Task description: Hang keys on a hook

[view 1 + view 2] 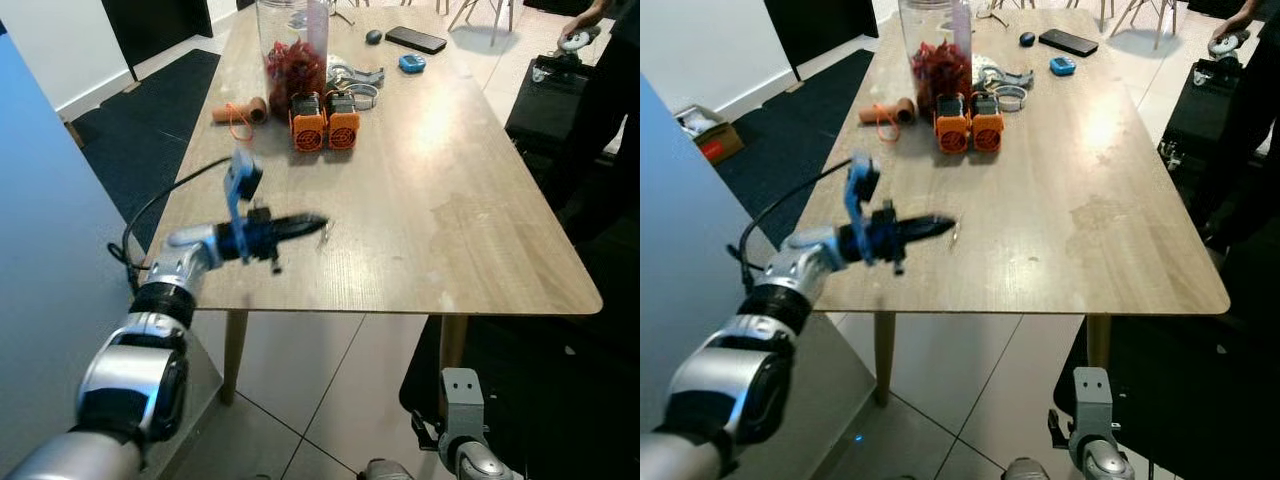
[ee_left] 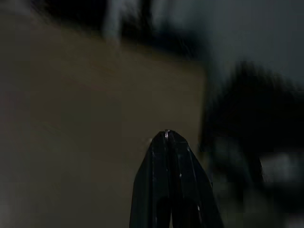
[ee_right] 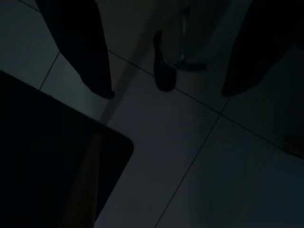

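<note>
My left gripper [image 1: 322, 224] reaches out low over the near left part of the wooden table [image 1: 480, 230]. Its black fingers [image 2: 167, 156] are pressed together, shut. A small thin pale metal piece, seemingly the keys [image 1: 956, 233], sits right at the fingertips; I cannot tell whether it is pinched or lying on the table. The left wrist view is dark and blurred, with a tiny glint at the tip. My right arm [image 1: 462, 420] hangs idle below the table edge, and its gripper [image 3: 166, 92] is open above the tiled floor.
At the table's far end stand a clear jar of red things [image 1: 293, 60], two orange blocks [image 1: 325, 122], an orange-handled tool [image 1: 240, 112], a phone [image 1: 416, 39] and a small blue item [image 1: 411, 63]. A person [image 1: 610, 60] stands at the far right. A blue panel [image 1: 40, 250] is on my left.
</note>
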Available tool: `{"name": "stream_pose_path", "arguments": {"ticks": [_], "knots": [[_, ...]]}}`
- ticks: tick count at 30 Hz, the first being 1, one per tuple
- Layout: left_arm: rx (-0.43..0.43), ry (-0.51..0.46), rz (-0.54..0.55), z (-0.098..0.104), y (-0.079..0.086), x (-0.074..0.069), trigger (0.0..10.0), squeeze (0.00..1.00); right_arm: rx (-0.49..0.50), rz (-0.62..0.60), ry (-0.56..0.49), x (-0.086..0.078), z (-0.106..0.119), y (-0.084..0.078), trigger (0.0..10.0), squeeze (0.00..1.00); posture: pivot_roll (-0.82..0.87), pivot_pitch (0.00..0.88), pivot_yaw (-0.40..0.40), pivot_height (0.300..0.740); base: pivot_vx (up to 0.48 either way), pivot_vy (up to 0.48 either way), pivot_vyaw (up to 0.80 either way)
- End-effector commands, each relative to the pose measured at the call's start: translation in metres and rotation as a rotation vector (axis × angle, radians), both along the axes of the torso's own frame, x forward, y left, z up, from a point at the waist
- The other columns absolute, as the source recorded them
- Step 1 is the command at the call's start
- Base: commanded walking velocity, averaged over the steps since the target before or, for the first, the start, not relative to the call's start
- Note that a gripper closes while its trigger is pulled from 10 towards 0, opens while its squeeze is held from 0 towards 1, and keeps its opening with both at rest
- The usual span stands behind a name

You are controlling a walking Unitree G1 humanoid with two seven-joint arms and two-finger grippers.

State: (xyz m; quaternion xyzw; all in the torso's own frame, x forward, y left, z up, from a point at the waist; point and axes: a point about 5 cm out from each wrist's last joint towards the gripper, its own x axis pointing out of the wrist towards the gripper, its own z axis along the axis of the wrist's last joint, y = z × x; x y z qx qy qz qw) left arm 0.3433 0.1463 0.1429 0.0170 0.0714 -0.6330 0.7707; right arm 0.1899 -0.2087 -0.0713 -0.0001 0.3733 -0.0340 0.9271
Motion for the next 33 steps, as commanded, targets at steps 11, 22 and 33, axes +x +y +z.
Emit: {"name": "stream_pose_path", "arguments": {"ticks": [11, 22, 33], "knots": [[0.314, 0.152, -0.086, -0.050, 0.086, -0.057, 0.0, 0.00, 0.010, -0.001, 0.017, -0.004, -0.003, 0.002, 10.0, 0.00, 0.03, 0.082, -0.001, 0.740, 0.000, 0.000, 0.00], [0.470, 0.256, -0.057, -0.110, 0.107, -0.115, 0.0, 0.00, 0.018, 0.008, 0.024, -0.006, -0.004, 0.005, 10.0, 0.00, 0.03, 0.080, 0.005, 0.740, 0.000, 0.000, 0.00], [0.341, 0.296, 0.543, -0.149, 0.104, -0.122, 0.0, 0.00, 0.023, -0.004, 0.031, -0.009, -0.006, 0.006, 10.0, 0.00, 0.02, 0.070, 0.010, 0.740, 0.000, 0.000, 0.00]]}}
